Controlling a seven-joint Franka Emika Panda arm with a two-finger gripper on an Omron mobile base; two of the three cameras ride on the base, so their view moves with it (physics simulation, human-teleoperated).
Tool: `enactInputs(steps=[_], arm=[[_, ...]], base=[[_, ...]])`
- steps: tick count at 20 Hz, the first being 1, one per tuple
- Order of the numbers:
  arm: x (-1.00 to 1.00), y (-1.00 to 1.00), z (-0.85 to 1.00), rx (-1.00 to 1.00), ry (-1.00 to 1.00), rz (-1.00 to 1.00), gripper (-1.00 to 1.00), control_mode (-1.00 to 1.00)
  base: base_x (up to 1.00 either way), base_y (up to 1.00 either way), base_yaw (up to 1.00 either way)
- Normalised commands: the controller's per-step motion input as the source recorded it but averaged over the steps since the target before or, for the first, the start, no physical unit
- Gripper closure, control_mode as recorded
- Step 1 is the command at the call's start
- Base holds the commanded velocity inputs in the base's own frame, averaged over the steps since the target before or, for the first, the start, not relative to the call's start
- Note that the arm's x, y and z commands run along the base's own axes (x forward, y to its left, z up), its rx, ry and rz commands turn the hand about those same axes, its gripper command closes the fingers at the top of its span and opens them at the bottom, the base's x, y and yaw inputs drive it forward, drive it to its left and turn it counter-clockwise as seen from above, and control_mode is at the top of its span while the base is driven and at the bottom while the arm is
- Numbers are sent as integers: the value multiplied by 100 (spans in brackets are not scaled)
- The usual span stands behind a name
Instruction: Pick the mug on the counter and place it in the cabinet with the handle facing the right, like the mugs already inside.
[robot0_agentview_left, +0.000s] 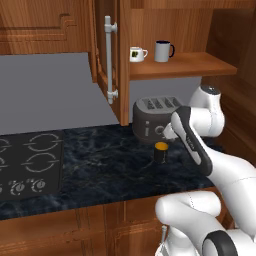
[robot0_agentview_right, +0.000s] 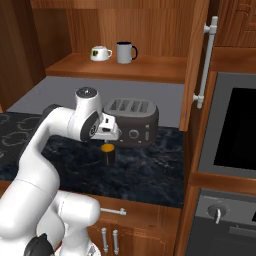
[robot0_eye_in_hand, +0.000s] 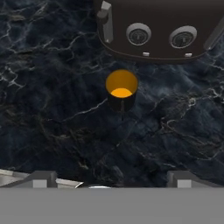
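The mug is small and black, a short plain cylinder with a bright orange-yellow interior that glows against the dark stone. Its thin black loop handle sits on the side toward the bottom of the hand view and is hard to pick out against the body. The mug stands upright on the counter, a black-blue marbled worktop, just in front of the dark toaster and apart from it. In the left base view the mug sits right of the stovetop, well apart from it.

The gripper hangs above the mug with its 2 fingers spread wide and nothing between them; it touches no object.

Up in the cabinet, on the wooden shelf, 2 mugs stand side by side: a small white mug and a grey mug, each with its handle to the right. The cabinet door, with its long silver bar, stands open.
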Motion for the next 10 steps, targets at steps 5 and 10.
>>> enactInputs(steps=[5, 10], arm=[[13, 0, -15, 0, 0, 3, -100, -100], [6, -1, -15, 0, 0, 1, -100, -100]], base=[[0, 0, 0], [0, 0, 0]])
